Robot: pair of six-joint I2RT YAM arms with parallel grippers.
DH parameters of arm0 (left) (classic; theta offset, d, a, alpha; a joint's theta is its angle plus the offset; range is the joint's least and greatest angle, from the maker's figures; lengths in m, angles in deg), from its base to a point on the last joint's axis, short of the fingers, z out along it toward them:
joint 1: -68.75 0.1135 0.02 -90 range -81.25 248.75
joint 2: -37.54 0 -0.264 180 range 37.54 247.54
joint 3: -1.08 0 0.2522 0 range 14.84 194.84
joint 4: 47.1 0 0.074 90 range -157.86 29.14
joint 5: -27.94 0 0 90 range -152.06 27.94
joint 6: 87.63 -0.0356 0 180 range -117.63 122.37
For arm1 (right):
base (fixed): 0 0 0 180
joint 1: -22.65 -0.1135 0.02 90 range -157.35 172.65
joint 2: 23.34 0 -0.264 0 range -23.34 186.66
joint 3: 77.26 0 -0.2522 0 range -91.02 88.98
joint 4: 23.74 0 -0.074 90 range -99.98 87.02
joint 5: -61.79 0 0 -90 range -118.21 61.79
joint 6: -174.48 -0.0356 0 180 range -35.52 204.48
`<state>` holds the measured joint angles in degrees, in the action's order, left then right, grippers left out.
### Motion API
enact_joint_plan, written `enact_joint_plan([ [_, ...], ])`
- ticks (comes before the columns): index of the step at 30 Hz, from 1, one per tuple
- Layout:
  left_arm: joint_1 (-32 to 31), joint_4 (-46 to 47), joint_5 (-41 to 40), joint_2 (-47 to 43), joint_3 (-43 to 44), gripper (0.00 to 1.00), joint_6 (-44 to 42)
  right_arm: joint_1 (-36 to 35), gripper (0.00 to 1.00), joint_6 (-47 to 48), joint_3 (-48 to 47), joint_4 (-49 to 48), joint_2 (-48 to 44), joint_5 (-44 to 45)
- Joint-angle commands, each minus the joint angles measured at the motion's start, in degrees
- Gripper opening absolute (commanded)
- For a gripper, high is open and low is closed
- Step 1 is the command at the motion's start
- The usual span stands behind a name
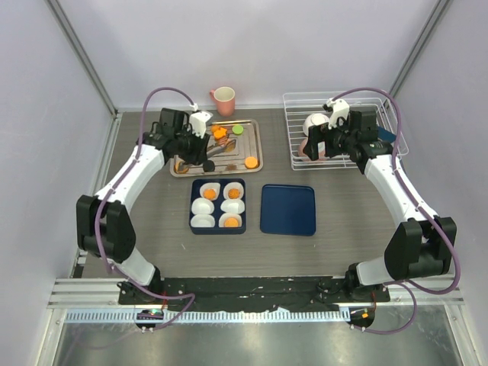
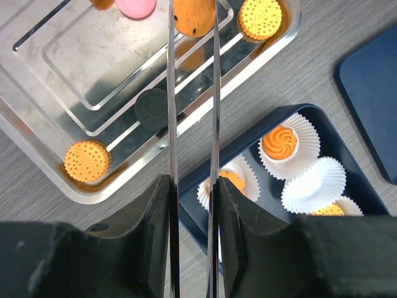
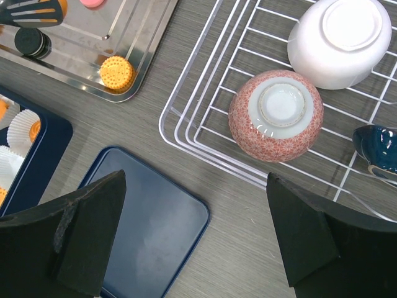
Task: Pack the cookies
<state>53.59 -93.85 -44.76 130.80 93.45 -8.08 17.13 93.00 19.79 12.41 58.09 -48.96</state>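
Working remotely, I see the left gripper (image 2: 192, 208) closed tight on slim metal tongs (image 2: 170, 93), whose tips pinch one orange round cookie (image 2: 193, 15) over the shallow steel tray (image 2: 62, 56). Other cookies (image 2: 87, 160) lie on the tray, and three sit in white paper cups (image 2: 313, 183) in the dark blue box (image 2: 245, 139) just nearer. The right gripper (image 3: 195, 205) is spread wide and empty beside the white wire rack (image 3: 205, 133).
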Motion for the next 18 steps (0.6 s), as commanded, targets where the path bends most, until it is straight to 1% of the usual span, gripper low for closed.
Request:
enact_joint_plan([
  [1, -0.14, -1.54, 1.68, -5.79, 1.2, 0.32, -0.26, 0.07, 1.0, 0.45, -0.42, -0.51, 0.05, -0.78],
  [6, -0.14, -6.46, 1.95, -13.43, -0.82, 0.32, -3.16, 0.07, 1.0, 0.36, -0.42, -0.6, 0.13, -1.13],
  [10, -0.14, -12.6, 1.6, -18.97, -3.1, 0.32, -4.92, 0.16, 1.0, 0.28, -0.51, -0.6, 0.14, -1.22],
  [18, -0.05, -21.49, -2.17, -30.23, -10.13, 0.32, -8.17, 0.07, 1.0, 0.28, -0.33, -0.6, 0.22, -1.31],
])
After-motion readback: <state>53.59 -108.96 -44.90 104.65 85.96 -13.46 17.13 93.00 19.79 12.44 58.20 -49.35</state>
